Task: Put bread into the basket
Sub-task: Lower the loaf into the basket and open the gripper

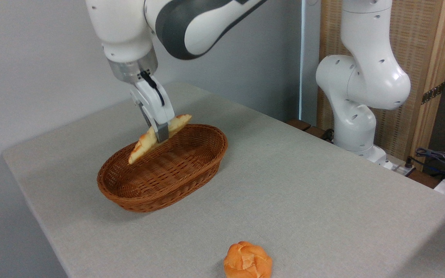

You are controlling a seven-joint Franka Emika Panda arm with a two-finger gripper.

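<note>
loaf [145, 143]: 1 | bun [247, 260]: 1 | basket [191, 170]: 1 | arm [361, 77]: 1

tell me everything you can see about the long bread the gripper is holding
The bread is a long, pointed loaf, pale yellow with orange-brown toasted patches and a glossy, plastic-looking surface. The gripper is starting to open on its middle, still holding it tilted, left tip low, right tip high. It hangs over the far rim of the basket, not yet lying inside. Whether its low tip touches the wicker cannot be told.
</note>
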